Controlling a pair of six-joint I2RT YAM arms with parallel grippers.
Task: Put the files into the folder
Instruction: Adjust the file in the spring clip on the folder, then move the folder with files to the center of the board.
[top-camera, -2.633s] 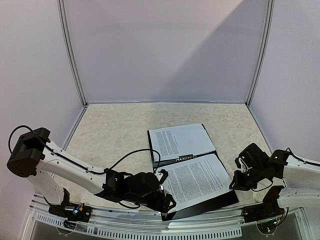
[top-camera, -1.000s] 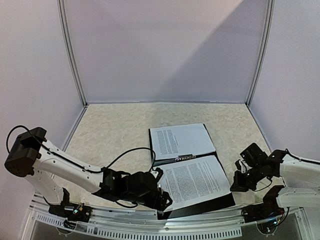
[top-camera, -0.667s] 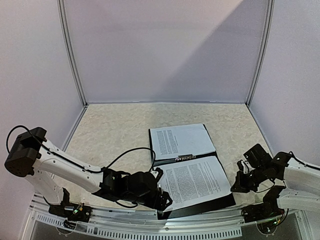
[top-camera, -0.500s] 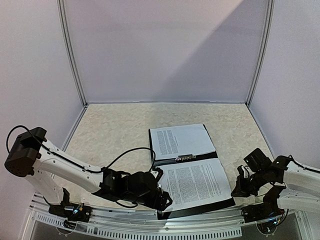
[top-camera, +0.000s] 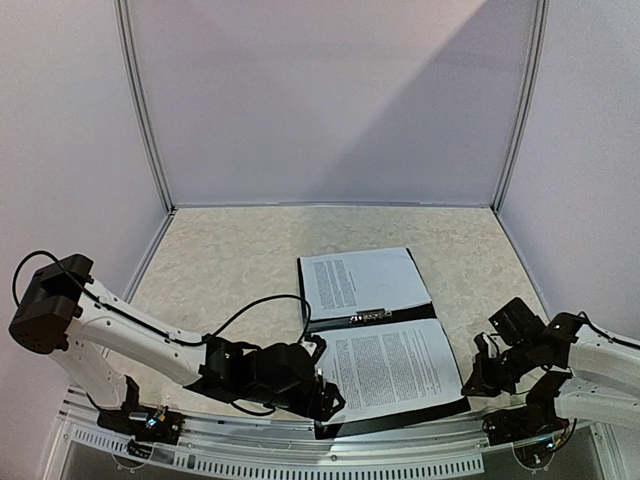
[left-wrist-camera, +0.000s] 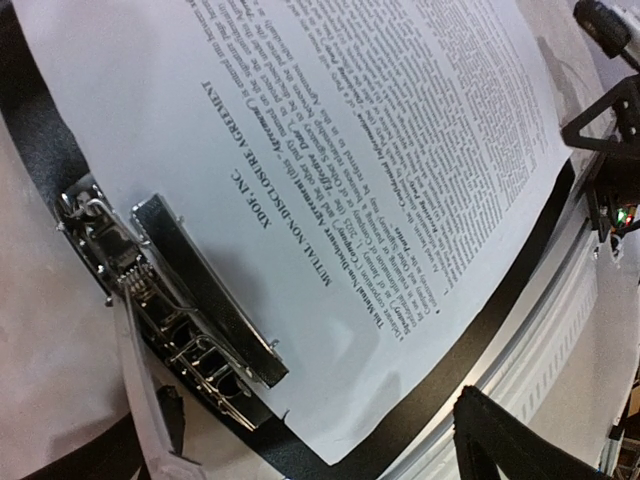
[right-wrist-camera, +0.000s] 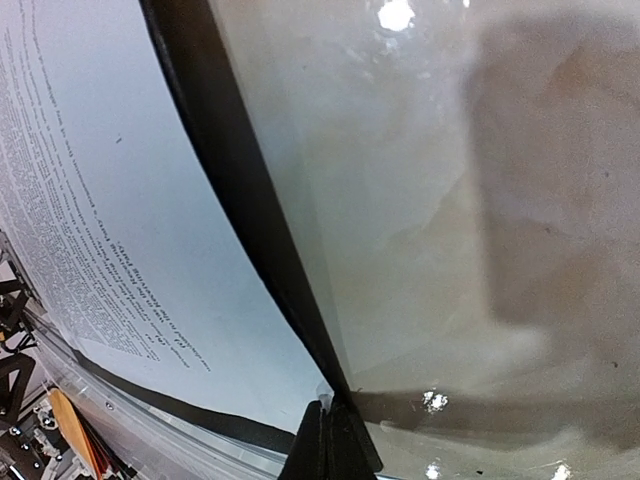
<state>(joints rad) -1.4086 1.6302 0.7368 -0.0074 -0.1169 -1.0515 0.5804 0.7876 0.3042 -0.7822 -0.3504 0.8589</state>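
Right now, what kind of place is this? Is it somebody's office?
Probably not an office: it looks like a robot test booth. Plain pale wall panels in metal posts close in a marbled table, and a left arm and right arm are mounted at its near edge.

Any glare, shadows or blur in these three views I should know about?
Top external: a diagonal shadow darkens the right side of the back wall, with otherwise even light. Left wrist: the files read sharp at the heading, and the farther lines blur. Right wrist: small glare spots and a broad dark shadow on the table.
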